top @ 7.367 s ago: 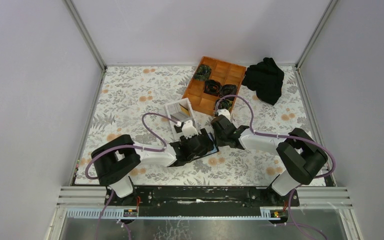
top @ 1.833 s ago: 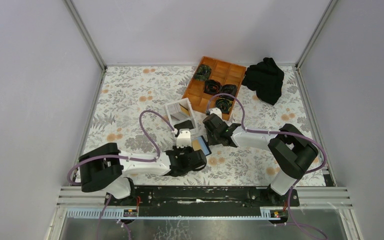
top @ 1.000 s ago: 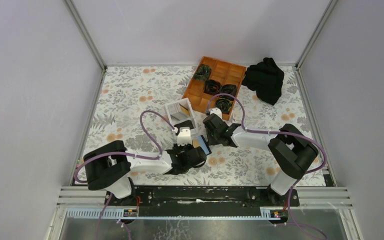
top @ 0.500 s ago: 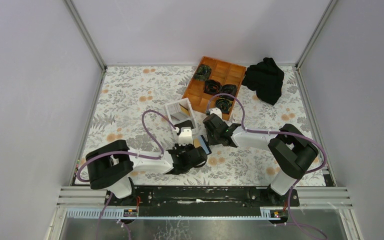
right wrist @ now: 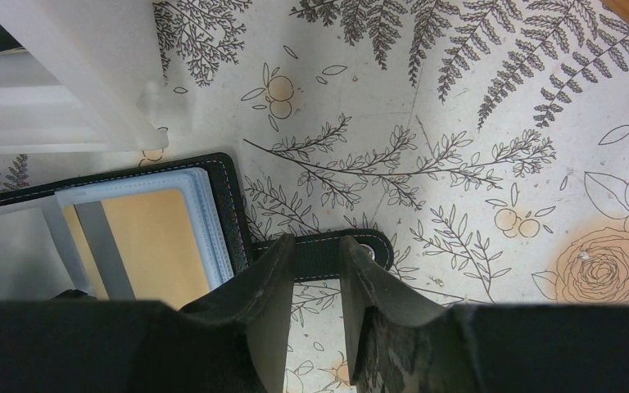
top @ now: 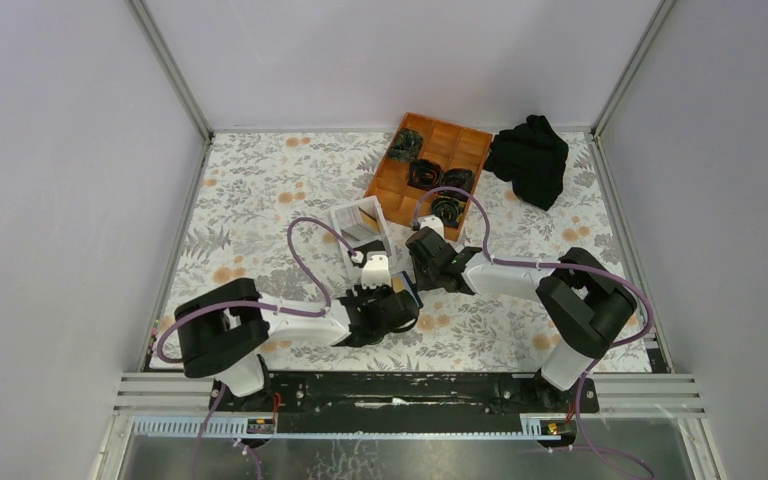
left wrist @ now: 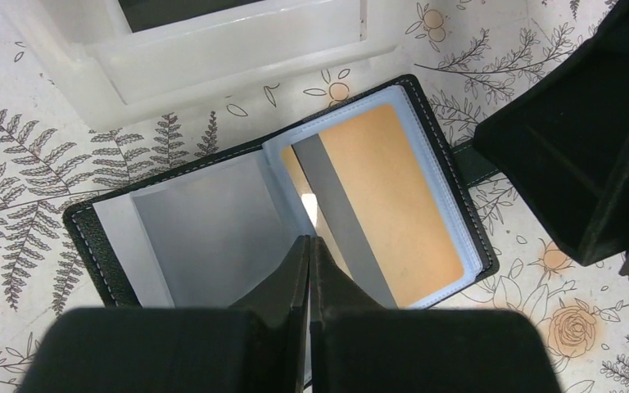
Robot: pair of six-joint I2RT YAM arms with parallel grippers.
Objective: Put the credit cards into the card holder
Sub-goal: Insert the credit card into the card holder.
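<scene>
The left pincer [left wrist: 309,246], pressed together, noses the fold of the open card holder [left wrist: 205,221] just ahead, an orange credit card [left wrist: 393,205] sleeved to its right, while the narrowly spread right pincer [right wrist: 318,246] straddles the strap tab [right wrist: 374,244], seemingly pinning it to the desk [right wrist: 459,98].

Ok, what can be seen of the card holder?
The card holder is black, leather-like with pale stitching, lying open on the floral table beside the white box. Its clear sleeves show one orange-tan card with a grey stripe. The shut left gripper is at its fold; the open right gripper sits over its strap tab.
</scene>
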